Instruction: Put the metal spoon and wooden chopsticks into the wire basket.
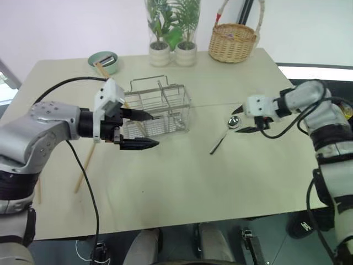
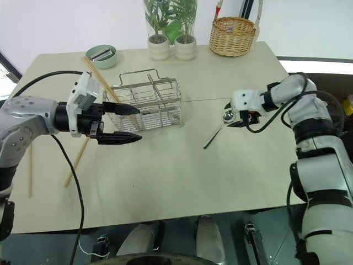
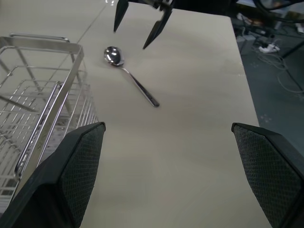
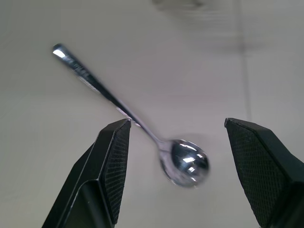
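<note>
1. i see the metal spoon (image 1: 230, 123) lying flat on the table (image 1: 182, 182), right of the wire basket (image 1: 159, 108).
2. my right gripper (image 4: 178, 156) hangs spread above its bowl, holding nothing.
3. my left gripper (image 1: 144, 130) is spread wide beside the basket, empty.
4. wooden chopsticks (image 1: 87, 160) lie at the table's left.

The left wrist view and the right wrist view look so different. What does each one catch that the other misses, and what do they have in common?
The left wrist view takes in the wire basket, the left gripper with its fingers wide apart, and the right gripper seen from outside, open above the spoon. The right wrist view looks along the right gripper's own fingers, which straddle the spoon's bowl without touching it. Both share the metal spoon, lying flat on the pale table with nothing holding it.
</note>
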Action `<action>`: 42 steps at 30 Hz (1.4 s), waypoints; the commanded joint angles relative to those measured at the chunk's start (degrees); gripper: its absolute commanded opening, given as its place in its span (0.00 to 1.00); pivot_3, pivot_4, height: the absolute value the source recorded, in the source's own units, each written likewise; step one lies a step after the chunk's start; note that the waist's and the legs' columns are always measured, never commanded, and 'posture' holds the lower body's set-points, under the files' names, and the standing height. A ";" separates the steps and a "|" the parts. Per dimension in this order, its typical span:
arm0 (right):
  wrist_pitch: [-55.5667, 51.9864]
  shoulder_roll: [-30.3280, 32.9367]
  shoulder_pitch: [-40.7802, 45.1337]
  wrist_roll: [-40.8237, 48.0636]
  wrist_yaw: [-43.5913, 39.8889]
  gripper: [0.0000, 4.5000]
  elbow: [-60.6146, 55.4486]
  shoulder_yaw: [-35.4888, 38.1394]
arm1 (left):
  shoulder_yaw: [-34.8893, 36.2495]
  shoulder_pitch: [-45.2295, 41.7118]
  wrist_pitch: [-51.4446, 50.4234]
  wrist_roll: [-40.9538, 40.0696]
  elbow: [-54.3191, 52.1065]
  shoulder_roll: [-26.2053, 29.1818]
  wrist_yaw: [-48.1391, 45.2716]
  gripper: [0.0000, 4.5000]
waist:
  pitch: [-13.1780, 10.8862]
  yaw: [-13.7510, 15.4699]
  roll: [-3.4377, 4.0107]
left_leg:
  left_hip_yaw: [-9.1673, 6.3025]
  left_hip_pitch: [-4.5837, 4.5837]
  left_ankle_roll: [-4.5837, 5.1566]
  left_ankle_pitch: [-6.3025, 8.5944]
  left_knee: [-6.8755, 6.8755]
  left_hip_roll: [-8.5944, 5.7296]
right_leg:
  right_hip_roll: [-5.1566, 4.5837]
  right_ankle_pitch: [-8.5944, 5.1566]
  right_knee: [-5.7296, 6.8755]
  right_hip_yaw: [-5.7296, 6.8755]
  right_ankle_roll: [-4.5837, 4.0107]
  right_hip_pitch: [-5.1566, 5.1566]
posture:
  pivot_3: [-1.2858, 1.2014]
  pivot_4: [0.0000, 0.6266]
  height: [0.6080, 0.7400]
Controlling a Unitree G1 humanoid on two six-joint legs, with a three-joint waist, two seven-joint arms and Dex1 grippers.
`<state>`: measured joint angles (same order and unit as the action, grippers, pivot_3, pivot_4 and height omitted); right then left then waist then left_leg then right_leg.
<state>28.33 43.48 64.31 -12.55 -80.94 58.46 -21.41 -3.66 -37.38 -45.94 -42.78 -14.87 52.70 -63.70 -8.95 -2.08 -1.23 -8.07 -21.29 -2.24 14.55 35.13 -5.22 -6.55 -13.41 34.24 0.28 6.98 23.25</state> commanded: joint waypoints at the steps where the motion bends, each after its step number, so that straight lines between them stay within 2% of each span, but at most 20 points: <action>1: 7.79 -1.84 6.18 -7.15 0.84 0.73 5.87 -4.55 | -1.51 -2.36 -0.87 0.56 0.21 -1.30 -1.78 1.00 | 0.00 -0.29 0.00 | 0.00 -0.01 0.00 0.00 0.00 -0.01 | -0.01 0.00 0.00 -0.01 0.00 0.00 | 0.52 0.24 0.70; 6: 16.11 -5.20 11.25 -17.36 7.43 0.73 11.95 -11.76 | -1.77 -2.96 -3.14 -0.09 1.13 -2.52 -3.49 1.00 | 0.00 -0.44 -0.01 | -0.01 0.01 -0.02 -0.01 0.00 -0.02 | 0.01 0.00 0.07 -0.05 0.01 0.07 | 0.52 0.24 0.70; 12: 18.77 -9.25 13.56 -23.86 14.66 0.73 15.52 -15.67 | -1.60 -2.38 -3.92 0.55 -0.23 -3.25 -3.45 1.00 | 0.01 -0.47 -0.01 | -0.03 0.07 -0.17 -0.10 0.04 0.00 | 0.06 0.02 0.26 -0.10 -0.02 0.09 | 0.52 0.24 0.70; 19: 19.38 -13.61 14.09 -27.22 20.29 0.73 17.25 -17.02 | 1.80 -0.33 -7.82 -2.11 -5.36 -1.67 -1.23 1.00 | 0.02 -0.50 -0.04 | -0.09 0.13 -0.25 -0.15 0.05 0.00 | 0.08 0.02 0.74 -0.21 -0.07 0.19 | 0.52 0.24 0.70; 29: 21.99 -16.07 11.19 -27.00 19.10 0.73 17.67 -16.25 | 5.42 -0.45 -10.85 -4.78 -8.07 -1.75 3.63 1.00 | 0.14 -0.64 -0.24 | -0.10 0.44 -0.26 -0.15 0.01 0.02 | 0.11 0.01 0.81 -0.27 -0.09 0.02 | 0.52 0.24 0.70; 32: 22.09 -15.96 10.85 -26.22 17.40 0.53 17.85 -15.51 | 5.68 -1.19 -10.96 -5.09 -7.41 -1.97 4.30 1.00 | 0.15 -0.64 -0.26 | -0.08 0.69 -0.26 -0.14 -0.04 0.02 | 0.10 -0.01 0.81 -0.31 -0.12 -0.16 | 0.52 0.24 0.70; 36: 22.05 -15.49 10.24 -25.07 15.54 0.09 17.90 -14.37 | 5.48 -2.32 -10.93 -5.17 -6.53 -2.53 4.87 1.00 | 0.18 -0.78 -0.40 | -0.06 0.81 -0.25 -0.13 -0.03 0.03 | 0.11 -0.02 0.81 -0.33 -0.13 -0.23 | 0.52 0.24 0.70; 37: 21.98 -15.40 10.10 -24.74 15.05 0.01 17.87 -14.06 | 5.31 -2.52 -10.82 -5.05 -6.37 -2.64 4.87 1.00 | 0.18 -0.85 -0.38 | -0.05 0.85 -0.24 -0.12 -0.03 0.03 | 0.11 -0.02 0.81 -0.34 -0.13 -0.26 | 0.52 0.24 0.70; 42: 22.27 -14.26 8.98 -23.44 13.08 0.01 17.61 -12.88 | 4.75 -3.74 -10.02 -4.19 -5.16 -3.33 4.57 1.00 | 0.17 -0.87 -0.38 | -0.06 0.86 -0.26 -0.13 -0.03 0.04 | 0.12 -0.04 0.83 -0.35 -0.16 -0.26 | 0.52 0.24 0.70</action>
<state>49.82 28.72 74.04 -36.99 -66.95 76.45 -35.18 -0.08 -39.27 -56.97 -46.91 -20.07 49.31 -58.97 -8.77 -2.95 -1.62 -8.13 -20.44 -2.50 14.42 35.09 -5.19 -6.44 -13.45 35.06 -0.07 6.82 22.99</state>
